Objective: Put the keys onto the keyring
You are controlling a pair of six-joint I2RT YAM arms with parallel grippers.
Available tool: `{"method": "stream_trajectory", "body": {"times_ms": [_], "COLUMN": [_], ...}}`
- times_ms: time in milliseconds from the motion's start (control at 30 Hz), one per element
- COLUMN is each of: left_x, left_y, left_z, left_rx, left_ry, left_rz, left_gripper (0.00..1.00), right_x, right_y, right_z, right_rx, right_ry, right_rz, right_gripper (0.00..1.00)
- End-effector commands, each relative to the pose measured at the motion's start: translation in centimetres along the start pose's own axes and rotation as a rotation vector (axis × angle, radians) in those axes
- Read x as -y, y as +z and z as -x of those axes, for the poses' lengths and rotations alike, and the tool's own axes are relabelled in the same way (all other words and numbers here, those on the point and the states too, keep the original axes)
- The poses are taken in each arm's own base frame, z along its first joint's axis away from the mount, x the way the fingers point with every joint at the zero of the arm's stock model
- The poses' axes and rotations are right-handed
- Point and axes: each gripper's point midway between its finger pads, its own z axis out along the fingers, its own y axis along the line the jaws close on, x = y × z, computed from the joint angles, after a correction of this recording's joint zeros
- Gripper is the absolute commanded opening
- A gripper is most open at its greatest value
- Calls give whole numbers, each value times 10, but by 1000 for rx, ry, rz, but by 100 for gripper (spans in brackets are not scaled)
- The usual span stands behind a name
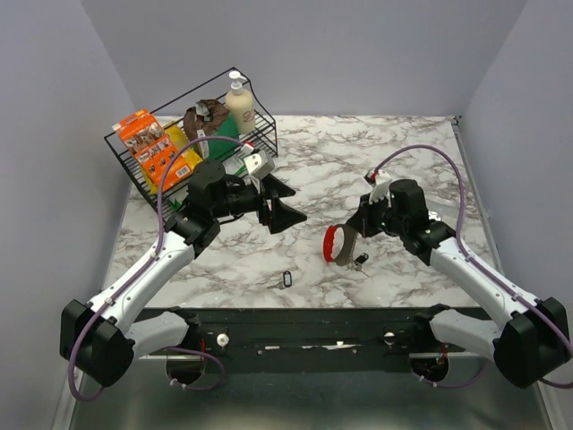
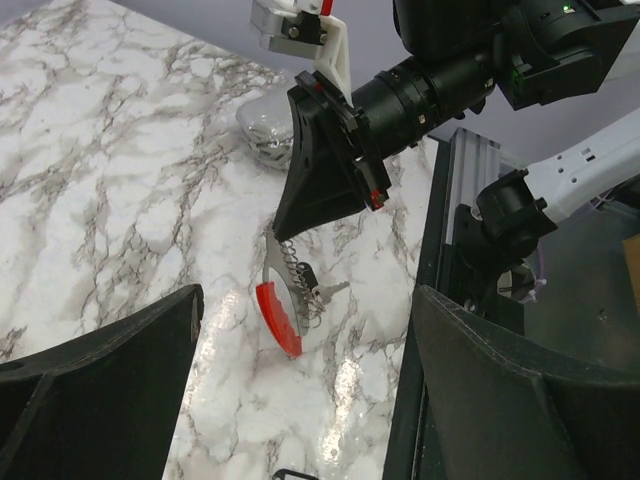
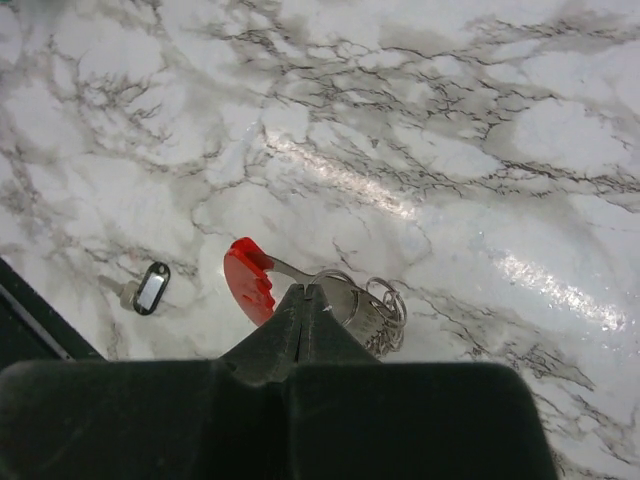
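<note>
Slip is the main risk. The right pincer is pressed together on only the thin metal part of the keyring, so its red end, dangling low over the counter, may twist or drop when nudged. The loose key lies flat at 8 o'clock from the keyring, near the counter's 6 o'clock edge, and a clumsy grab could push it off. Another key seems already on the chain. The left pincer, spread wide and empty, hovers at 12 o'clock from the loose key and points toward 3 o'clock. The right arm reaches in toward 9 o'clock.
</note>
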Motion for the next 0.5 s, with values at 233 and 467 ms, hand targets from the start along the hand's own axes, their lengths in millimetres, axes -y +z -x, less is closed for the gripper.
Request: {"method": "stream_trajectory", "body": {"times_ms": [233, 467], "left_x": [-9, -12], "left_y": [4, 13], "left_z": [-26, -45], "left_rx": [-14, -58], "left_ry": [-67, -92], "left_rz": [69, 78], "left_gripper": [94, 94], "right_x": [24, 35], "right_y": [37, 62], "right_z": [-20, -34], "right_rx": [-13, -74], "right_ry": [145, 197], "right_rz": [-95, -127], "right_gripper": [1, 0]}}
